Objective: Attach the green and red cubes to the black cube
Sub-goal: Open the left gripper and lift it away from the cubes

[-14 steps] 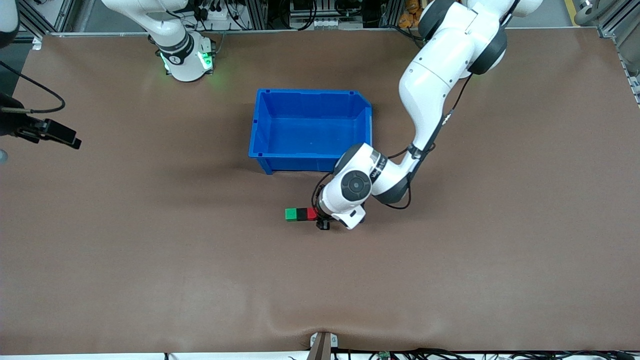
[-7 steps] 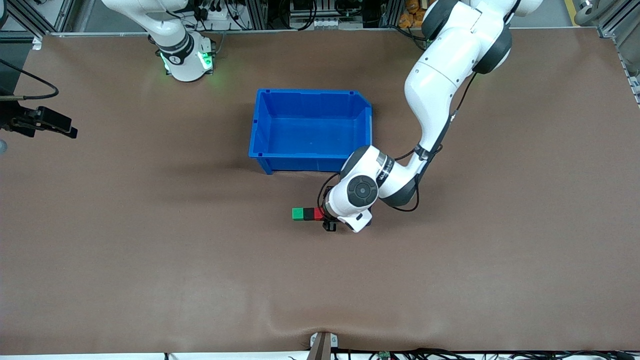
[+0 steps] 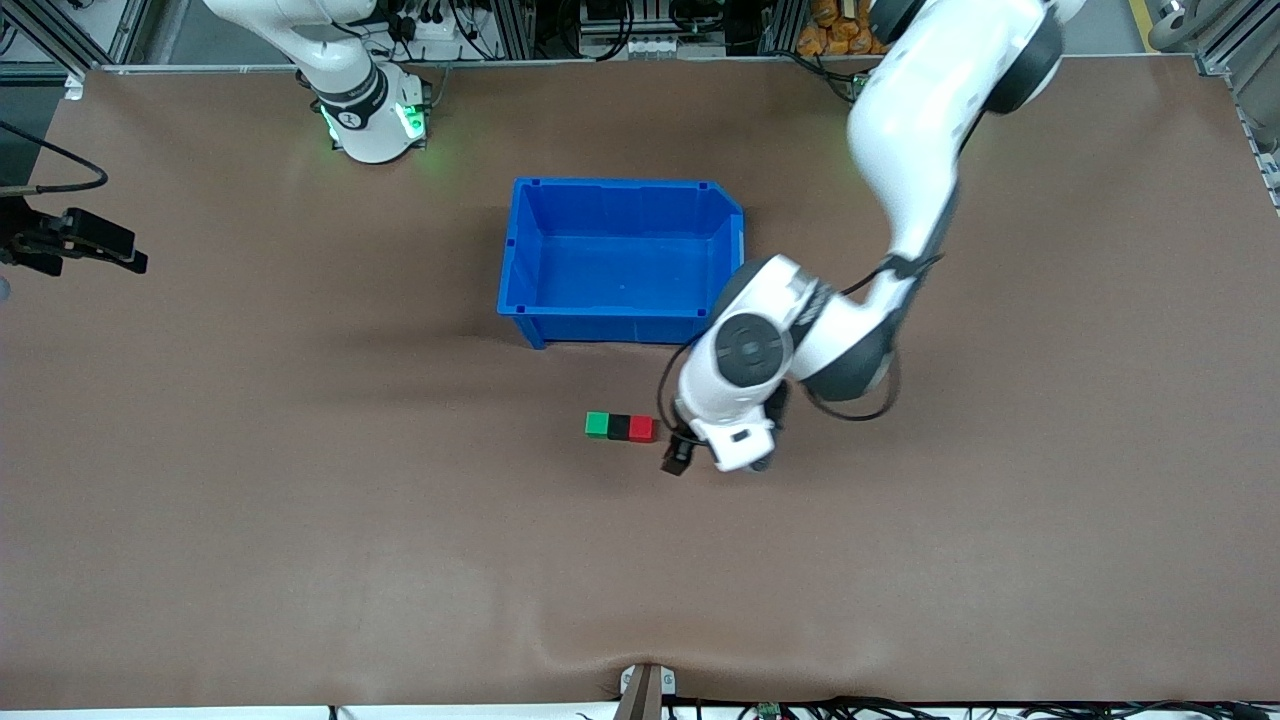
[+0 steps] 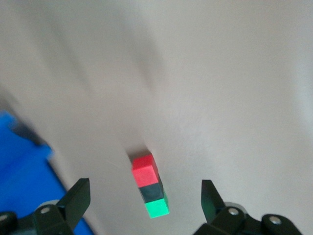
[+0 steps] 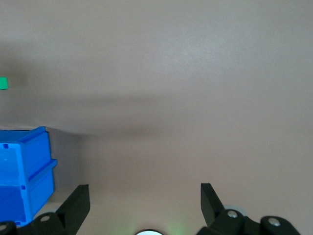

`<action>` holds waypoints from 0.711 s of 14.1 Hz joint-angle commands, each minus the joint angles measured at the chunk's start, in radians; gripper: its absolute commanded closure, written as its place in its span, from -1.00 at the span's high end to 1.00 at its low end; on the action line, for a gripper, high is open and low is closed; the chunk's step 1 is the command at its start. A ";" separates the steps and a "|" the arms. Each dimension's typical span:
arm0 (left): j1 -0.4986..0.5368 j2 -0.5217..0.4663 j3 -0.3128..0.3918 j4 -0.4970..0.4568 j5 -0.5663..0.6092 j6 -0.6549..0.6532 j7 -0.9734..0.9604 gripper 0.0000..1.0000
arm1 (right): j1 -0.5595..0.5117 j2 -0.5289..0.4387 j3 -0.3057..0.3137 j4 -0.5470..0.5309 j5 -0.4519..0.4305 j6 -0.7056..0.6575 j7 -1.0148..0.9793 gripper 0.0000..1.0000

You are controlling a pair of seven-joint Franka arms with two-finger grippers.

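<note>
The green cube (image 3: 597,425), black cube (image 3: 619,427) and red cube (image 3: 642,429) lie in one touching row on the brown table, black in the middle, nearer to the front camera than the blue bin. The left wrist view shows that row as red cube (image 4: 144,170), black cube (image 4: 151,188), green cube (image 4: 157,208). My left gripper (image 3: 680,458) hangs open just off the red end of the row and holds nothing; seen from its wrist, the left gripper (image 4: 144,193) has wide-set jaws above the cubes. My right gripper (image 3: 100,248) waits open and empty at the right arm's end of the table.
A blue bin (image 3: 520,250) stands mid-table with nothing inside, its corner also showing as blue bin (image 5: 24,171) and blue bin (image 4: 19,166). The green cube (image 5: 3,83) peeks in at the edge of the right wrist view. Bare brown mat surrounds the cubes.
My left gripper has opened, let go of the red cube and drawn up and away toward the left arm's end. The row slid slightly that way before the release. The right gripper drifted a little.
</note>
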 commanded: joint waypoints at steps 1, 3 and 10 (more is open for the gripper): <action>0.089 -0.167 -0.002 -0.057 0.024 -0.134 0.146 1.00 | -0.013 0.003 0.010 0.007 0.031 0.008 0.038 1.00; 0.151 -0.246 -0.007 -0.057 0.022 -0.243 0.340 1.00 | -0.009 0.005 0.013 0.006 0.022 0.010 0.070 1.00; 0.378 -0.442 -0.004 -0.069 0.024 -0.542 1.048 1.00 | -0.010 0.006 0.013 -0.005 0.014 0.039 0.064 1.00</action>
